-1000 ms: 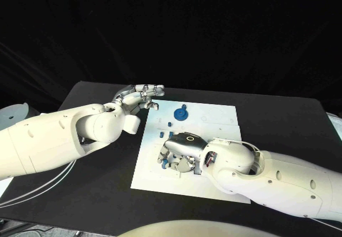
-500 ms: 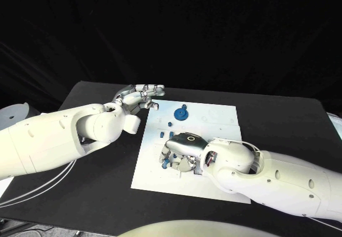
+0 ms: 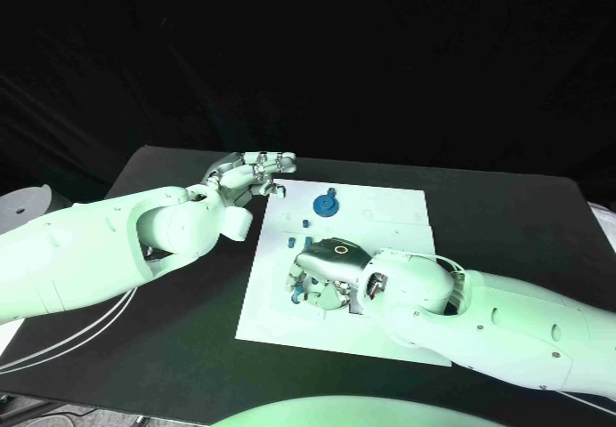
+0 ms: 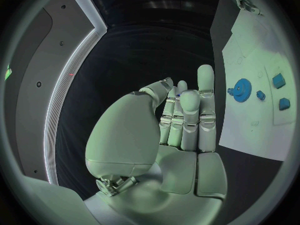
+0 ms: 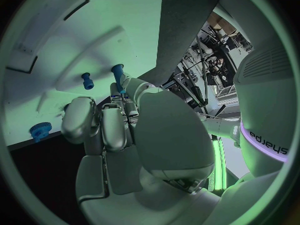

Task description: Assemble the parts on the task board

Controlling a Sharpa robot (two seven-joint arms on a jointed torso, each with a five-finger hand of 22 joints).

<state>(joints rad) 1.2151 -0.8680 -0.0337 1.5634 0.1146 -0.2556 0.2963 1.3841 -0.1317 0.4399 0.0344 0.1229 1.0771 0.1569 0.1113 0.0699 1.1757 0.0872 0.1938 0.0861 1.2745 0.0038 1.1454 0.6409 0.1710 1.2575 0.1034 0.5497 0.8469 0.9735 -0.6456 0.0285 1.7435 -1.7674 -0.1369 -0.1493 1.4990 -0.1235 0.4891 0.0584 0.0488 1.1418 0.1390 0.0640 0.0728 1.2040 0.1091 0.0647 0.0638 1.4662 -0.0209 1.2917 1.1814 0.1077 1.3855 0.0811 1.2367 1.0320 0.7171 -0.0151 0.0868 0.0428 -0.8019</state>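
The white task board [image 3: 385,218] lies in the middle of the black table. A blue gear [image 3: 326,205] stands near its far left, with small blue parts [image 3: 294,240] just in front of it. My right hand [image 3: 331,271] is bent down over the board's near-left area, its fingertips among blue pieces [image 3: 298,290]. In the right wrist view this hand [image 5: 119,130] pinches a blue peg [image 5: 117,74], and a second blue peg [image 5: 87,80] stands close by. My left hand [image 3: 255,169] hovers at the board's far-left corner and holds nothing. Its fingers [image 4: 181,115] lie side by side.
The left wrist view shows the board [image 4: 250,55] beside the hand, with the blue gear [image 4: 240,89] and small blue blocks [image 4: 279,80] on it. Bare black table [image 3: 514,213] lies to the right of the board and behind it.
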